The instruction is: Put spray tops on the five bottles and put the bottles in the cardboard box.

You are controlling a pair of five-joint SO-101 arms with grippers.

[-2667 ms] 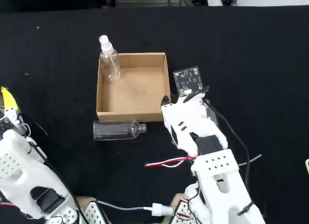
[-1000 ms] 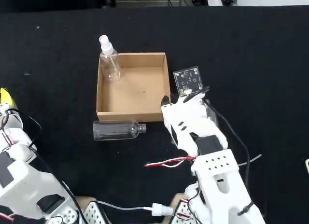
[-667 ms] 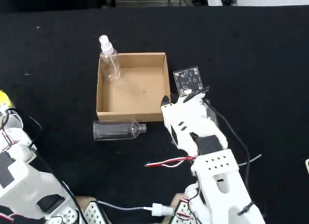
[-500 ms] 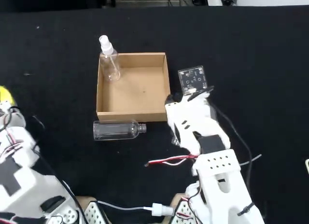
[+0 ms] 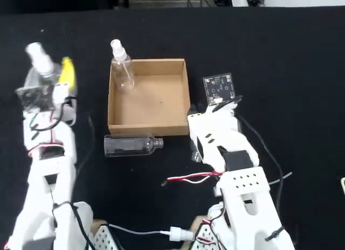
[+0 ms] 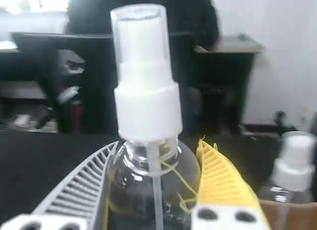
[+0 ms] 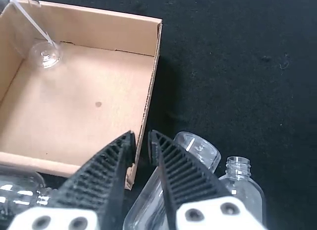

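My left gripper (image 6: 157, 155) is shut on a clear bottle (image 6: 148, 185) with a white spray top (image 6: 144, 76), held upright between its grey and yellow fingers. The high view places this gripper (image 5: 52, 73) and bottle (image 5: 39, 60) left of the cardboard box (image 5: 148, 126). A second capped bottle (image 5: 123, 69) leans in the box's back left corner. A capless bottle (image 5: 132, 145) lies in front of the box. My right gripper (image 7: 141, 139) is shut and holds nothing, over the box's front right corner, with two capless bottles (image 7: 240, 183) (image 7: 195, 148) beside it.
A loose spray top (image 5: 178, 234) with its tube lies at the table's front edge between the arm bases. Red and white wires (image 5: 188, 180) trail from the right arm. The table around is black cloth.
The left arm has swung from the front left edge up to the box's left side, and a capped bottle now shows in its gripper. The right arm shifted slightly to the right.
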